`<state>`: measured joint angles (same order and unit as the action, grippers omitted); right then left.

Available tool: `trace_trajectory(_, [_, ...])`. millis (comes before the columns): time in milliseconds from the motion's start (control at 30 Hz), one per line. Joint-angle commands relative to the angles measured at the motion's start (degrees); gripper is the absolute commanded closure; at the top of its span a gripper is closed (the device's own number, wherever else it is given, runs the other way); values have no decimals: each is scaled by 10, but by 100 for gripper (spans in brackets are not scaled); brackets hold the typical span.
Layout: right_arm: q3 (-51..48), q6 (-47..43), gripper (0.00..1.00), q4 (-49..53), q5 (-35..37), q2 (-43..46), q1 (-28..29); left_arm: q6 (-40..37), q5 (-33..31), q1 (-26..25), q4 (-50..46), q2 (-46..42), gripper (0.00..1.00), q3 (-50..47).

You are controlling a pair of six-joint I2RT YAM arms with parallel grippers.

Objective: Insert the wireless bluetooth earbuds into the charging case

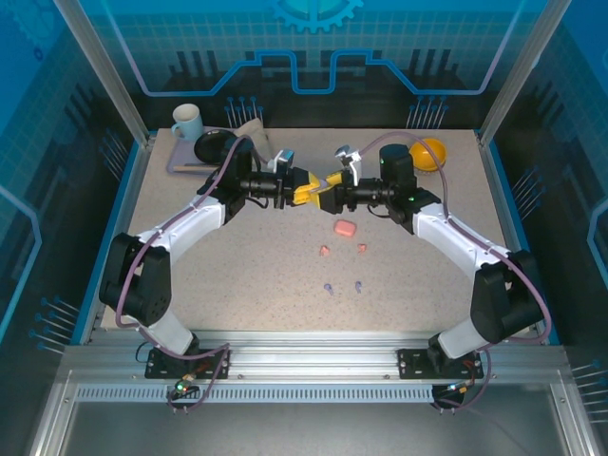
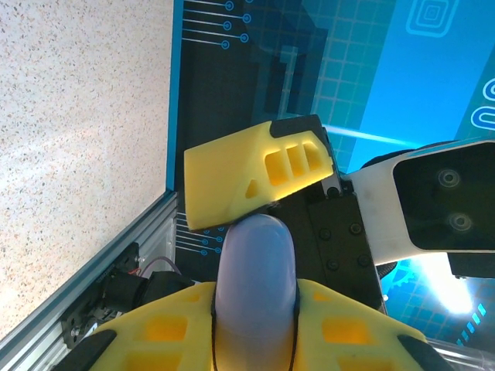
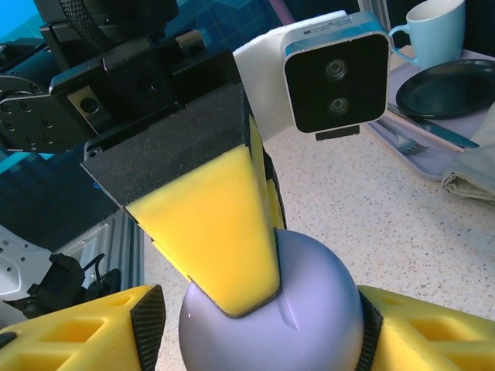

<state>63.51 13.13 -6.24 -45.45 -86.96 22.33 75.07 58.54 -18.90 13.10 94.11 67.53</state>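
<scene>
The pale purple case (image 3: 309, 309) is clamped in the left jaws — and flanked by the right jaws, whose grip cannot be told. The earbuds (image 1: 325, 250) are scattered on the table (image 1: 237, 266), below both jaws.

The left tool (image 1: 309, 193) and right tool (image 1: 330, 185) meet nose to nose at the purple charging case (image 3: 271, 309). The left is clamped on it. The right's jaws straddle it, and whether they grip is unclear.
</scene>
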Motion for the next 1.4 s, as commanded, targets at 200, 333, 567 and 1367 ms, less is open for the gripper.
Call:
trace_trajectory(200, [21, 2, 38, -7, -23, -10, -7, 52, 13, 0, -52, -15, 87, 15])
trace_trajectory(333, [25, 0, 42, -4, -25, -13, -7, 44, 13, 0, -62, -16, 87, 17])
trace_trajectory(567, [30, 1, 48, -1, -27, -18, -7, 39, 15, 0, -67, -16, 83, 18])
trace_trajectory(1367, [46, 3, 54, 4, -23, -30, -11, -7, 23, 0, -116, -30, 69, 29])
